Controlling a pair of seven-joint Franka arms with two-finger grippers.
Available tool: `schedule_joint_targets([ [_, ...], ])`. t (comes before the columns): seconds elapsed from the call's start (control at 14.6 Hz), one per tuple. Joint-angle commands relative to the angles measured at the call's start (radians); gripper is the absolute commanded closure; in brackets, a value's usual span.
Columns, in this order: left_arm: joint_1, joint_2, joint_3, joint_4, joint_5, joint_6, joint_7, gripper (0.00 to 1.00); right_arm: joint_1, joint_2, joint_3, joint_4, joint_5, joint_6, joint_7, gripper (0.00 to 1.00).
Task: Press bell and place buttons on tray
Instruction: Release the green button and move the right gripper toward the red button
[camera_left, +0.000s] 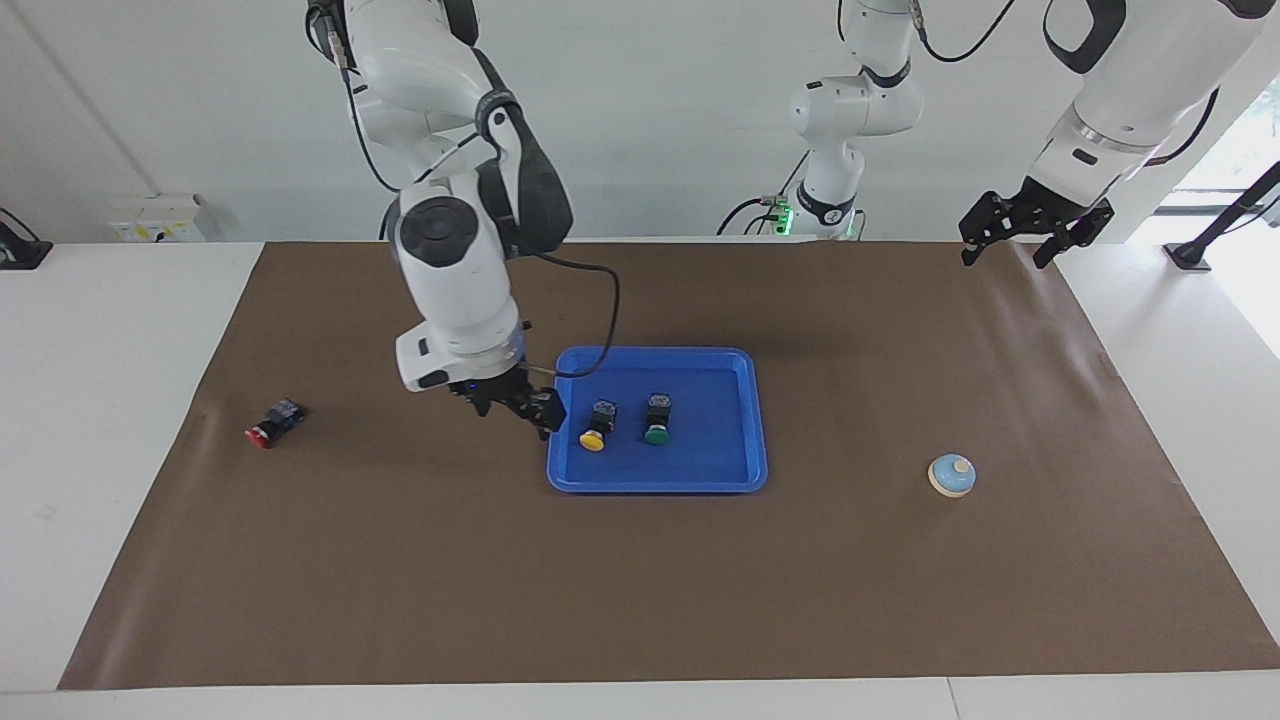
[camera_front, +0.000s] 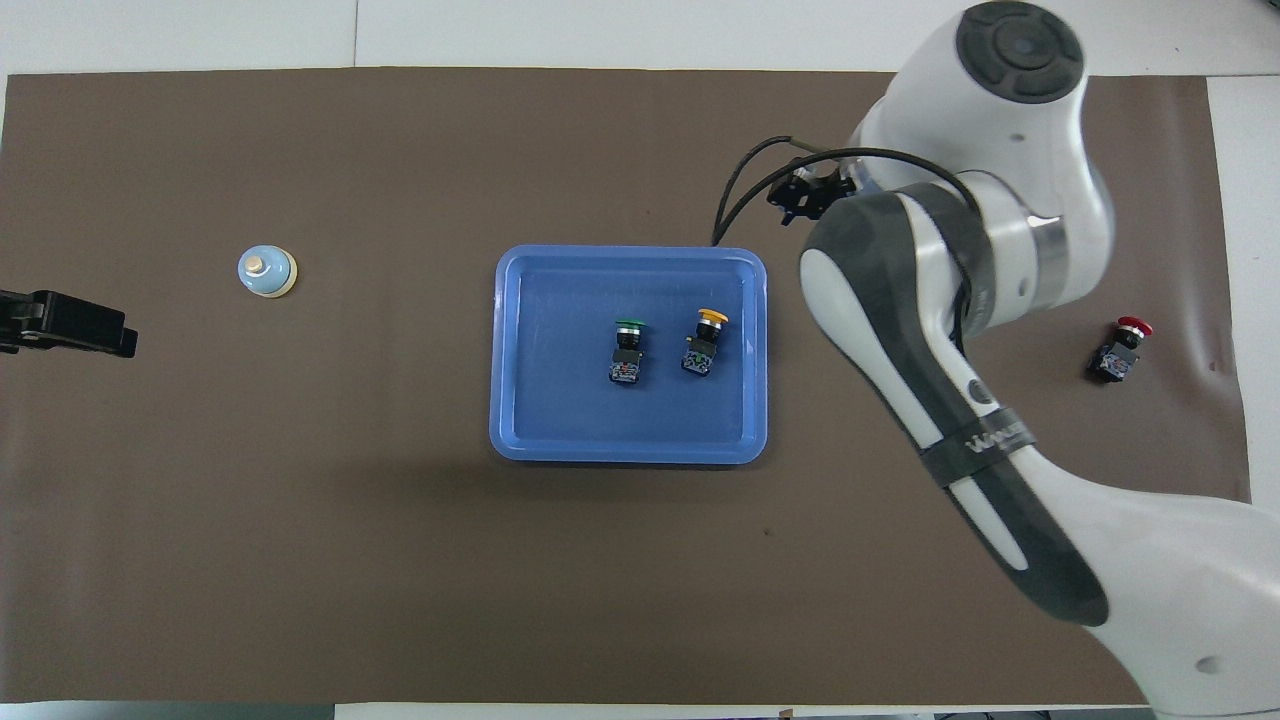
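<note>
Resting side by side in flat bright-blue plastic tray (camera_left: 655, 487), mid-frame: green-capped push-button (camera_left: 657, 421), yellow-capped push-button (camera_left: 597, 426). Right gripper (camera_left: 520, 408) over tray edge, jaws wide, empty, probably bound for red-capped push-button (camera_left: 272, 422). Left gripper (camera_left: 1005, 255) waiting near left edge of overhead view, jaws wide.

High facing camera across the table, steep overhead camera above robots, both sharing the brown mat (camera_left: 640, 580).

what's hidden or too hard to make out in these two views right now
- Right pincer: in the overhead view its own arm covers most of it.
- Left pincer: the overhead view's edge cuts it off, so only its tip shows.
- Red button: too small in both views to read any marking on its body.
- Bell: whether it has been pressed does not show in either view.
- Green button and yellow button in the tray: body labels too small in both views.
</note>
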Motion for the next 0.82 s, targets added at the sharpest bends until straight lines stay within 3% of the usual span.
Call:
schedule_joint_targets([
  [0.0, 0.002, -0.013, 0.004, -0.005, -0.006, -0.007, 0.008, 0.0, -0.116, -0.018, 0.013, -0.024, -0.042, -0.03, -0.115, 0.0],
  [0.34, 0.002, -0.013, 0.004, -0.005, -0.006, -0.007, 0.008, 0.0, -0.267, -0.071, 0.011, -0.177, -0.125, 0.013, -0.272, 0.0],
  [0.76, 0.002, -0.013, 0.005, -0.005, -0.006, -0.007, 0.008, 0.0, -0.429, -0.174, 0.01, -0.522, -0.17, 0.338, -0.371, 0.0],
])
